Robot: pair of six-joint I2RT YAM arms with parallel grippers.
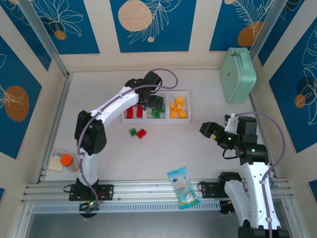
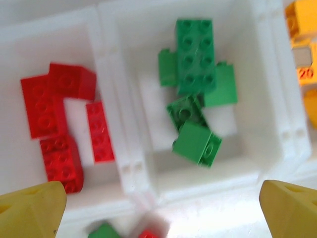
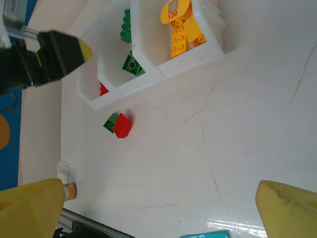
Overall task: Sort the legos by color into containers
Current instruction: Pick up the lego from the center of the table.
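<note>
Lying loose: small green plastic brick (image 2: pixel 104 231) and small red plastic brick (image 2: pixel 147 234), near left gripper (image 2: pixel 158 213), outside white plastic bins (image 2: pixel 133 173).
Jaws: wide, empty; likewise right gripper (image 3: pixel 158 210).
Handling: light, rigid, slick; pinch flat sides.

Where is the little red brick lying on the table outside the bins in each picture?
Top external: the loose red brick lies left of centre, just below the white bins.
Left wrist: blurred at the bottom edge, below the bins' front wall.
Right wrist: left of centre, below the bins.
Shared landmark: the loose green brick right beside it.
</note>
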